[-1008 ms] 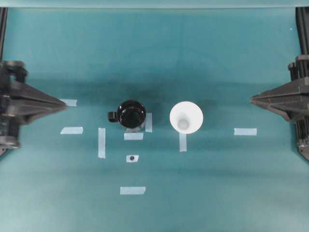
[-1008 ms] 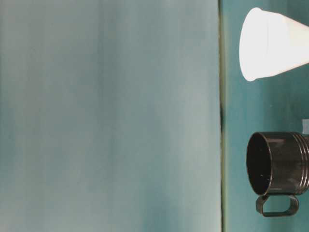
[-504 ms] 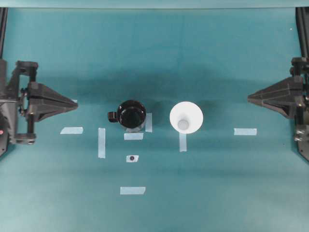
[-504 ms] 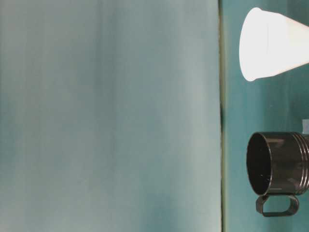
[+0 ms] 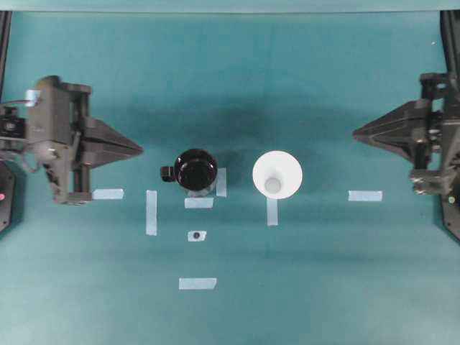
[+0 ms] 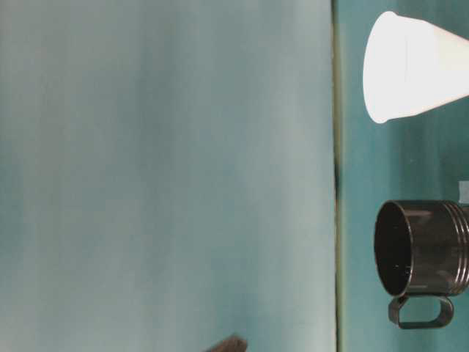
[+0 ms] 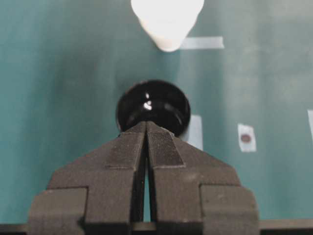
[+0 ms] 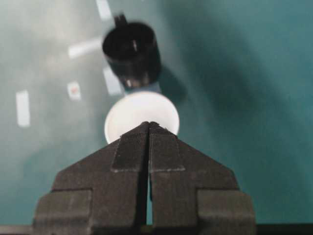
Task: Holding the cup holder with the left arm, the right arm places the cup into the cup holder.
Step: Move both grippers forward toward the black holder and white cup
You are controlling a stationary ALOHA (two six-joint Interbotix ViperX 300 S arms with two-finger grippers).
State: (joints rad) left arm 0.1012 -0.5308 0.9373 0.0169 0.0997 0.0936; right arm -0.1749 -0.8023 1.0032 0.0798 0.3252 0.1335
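Near the middle of the bench (image 5: 302, 86) the cup holder (image 5: 195, 171) stands upright, the cup (image 5: 277, 174) just beside it toward the right edge, rim up. The left claw (image 5: 136, 149) and right claw (image 5: 357, 133) both have their jaws pressed together, empty, pointing inward and well apart from either thing. If a claw arrives without spreading first, its tip would likely knock the light cup over or shove the cup holder off its spot.
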